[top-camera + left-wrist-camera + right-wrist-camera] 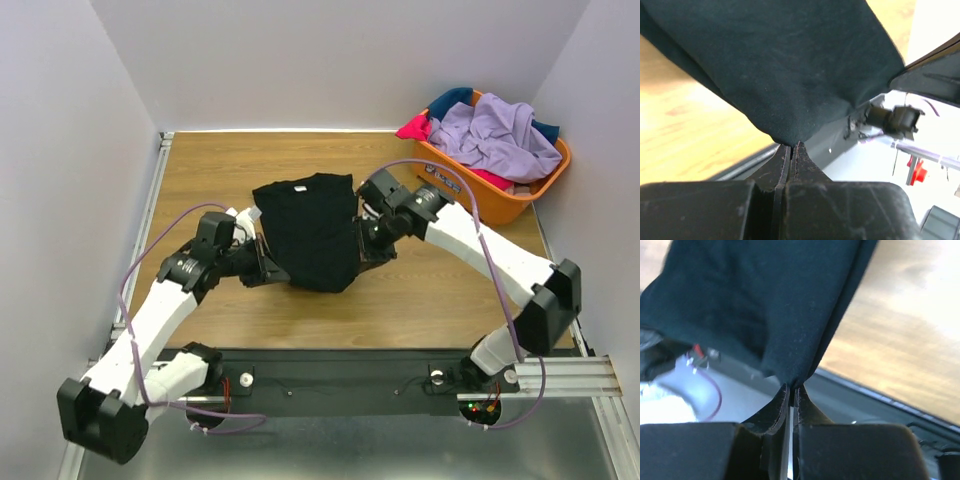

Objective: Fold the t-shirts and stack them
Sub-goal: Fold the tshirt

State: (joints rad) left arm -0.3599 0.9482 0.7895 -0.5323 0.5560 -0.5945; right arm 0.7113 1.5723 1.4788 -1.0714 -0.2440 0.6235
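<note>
- You are working over a wooden surface (pixel 430 300) closed in by plain white walls. An orange basket (pixel 548 185) is sitting in the far right corner.
- The black t-shirt (pixel 310 225) is lying at the middle of the surface, between your two arms.
- Your left jaws are clenched on a pinch of the black cloth at the shirt's near left edge. The left wrist view is showing the fabric running straight out of the closed tips.
- Your right jaws are likewise gripping the shirt along its right edge, with cloth bunching at the tips.
- Holding both sides at once is probably keeping the cloth taut and even, so that a fold can land square rather than crumpled.
- The near part seems to be hanging off the surface from these two grips, while the far end is resting on the wood.
- The shirt's long axis is running from far to near, leaning slightly rightward at the near end. The collar, with its white label (pixel 298 188), is pointing at the far wall, and the hem is facing the arm bases.
- The lavender t-shirt (pixel 495 135), the pink-red t-shirt (pixel 415 127) and the teal t-shirt (pixel 450 100) are waiting in the basket, well apart from the black one.
</note>
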